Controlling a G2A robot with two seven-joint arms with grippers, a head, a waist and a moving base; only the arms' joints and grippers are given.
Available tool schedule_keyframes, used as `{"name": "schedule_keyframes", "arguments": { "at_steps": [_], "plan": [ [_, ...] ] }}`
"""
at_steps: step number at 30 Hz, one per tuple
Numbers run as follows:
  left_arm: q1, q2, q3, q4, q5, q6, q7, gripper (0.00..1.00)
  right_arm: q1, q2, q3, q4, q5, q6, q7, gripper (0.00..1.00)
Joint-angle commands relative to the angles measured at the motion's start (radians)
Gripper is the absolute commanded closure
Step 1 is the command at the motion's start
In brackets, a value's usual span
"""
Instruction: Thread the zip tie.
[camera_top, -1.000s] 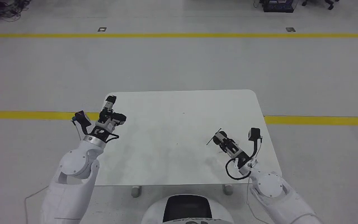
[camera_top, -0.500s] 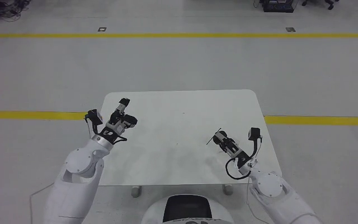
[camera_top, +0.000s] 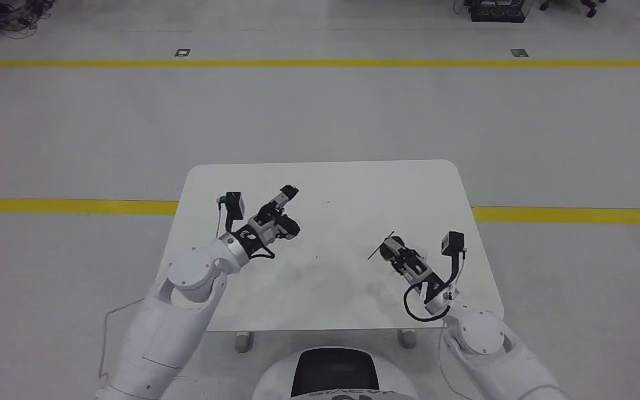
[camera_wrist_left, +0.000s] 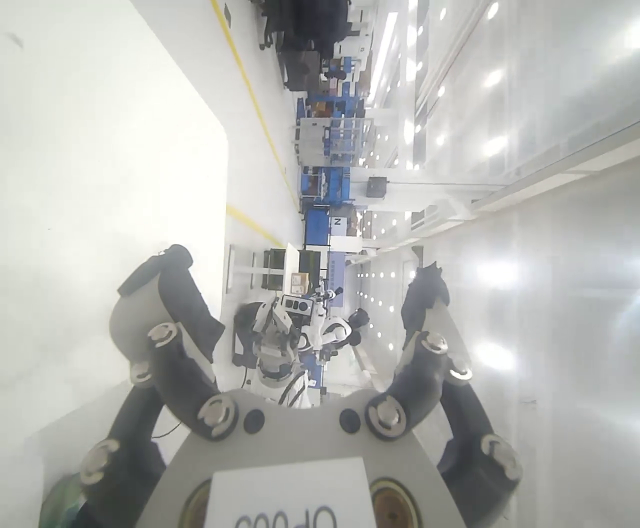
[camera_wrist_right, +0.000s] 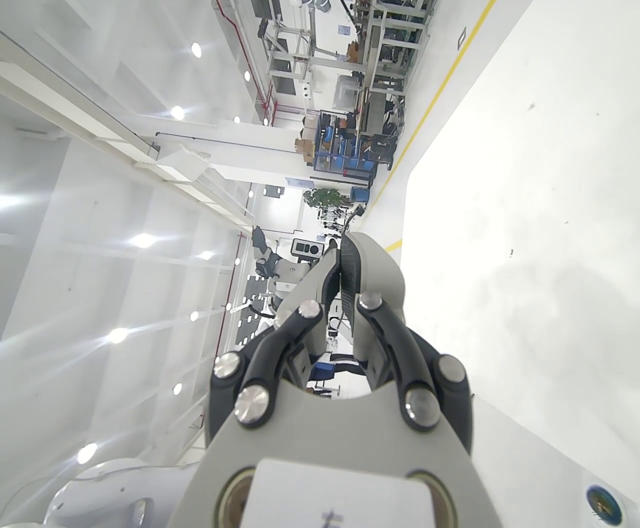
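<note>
A thin black zip tie (camera_top: 379, 247) sticks out from the tip of my right gripper (camera_top: 389, 244), which is shut on it above the right side of the white table (camera_top: 330, 185). In the right wrist view the fingers (camera_wrist_right: 370, 270) press together, and a short dark end of the zip tie (camera_wrist_right: 357, 211) pokes past my right gripper (camera_wrist_right: 341, 250). My left gripper (camera_top: 288, 210) hangs open over the table left of centre, apart from the tie. Its left wrist view shows my left gripper (camera_wrist_left: 300, 270) spread wide with nothing between the fingers.
The white tabletop (camera_wrist_left: 100, 150) has rounded corners and bare room between the two arms. Grey floor with yellow lines (camera_top: 320, 63) surrounds it.
My left arm has swung from the table's left edge inward toward the centre, gripper still open. The right arm and the zip tie have kept still.
</note>
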Motion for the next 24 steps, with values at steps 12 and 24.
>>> {"name": "schedule_keyframes", "arguments": {
  "at_steps": [12, 24],
  "plan": [
    [-0.014, -0.004, 0.051, -0.003, -0.007, -0.013, -0.05, 0.0, 0.008, -0.008, -0.009, 0.009, 0.03, 0.0, 0.004, 1.0],
    [-0.1, -0.026, 0.197, 0.044, -0.031, -0.008, -0.103, 0.0, 0.032, -0.028, -0.022, 0.044, 0.097, 0.0, 0.047, 1.0]
  ]
}}
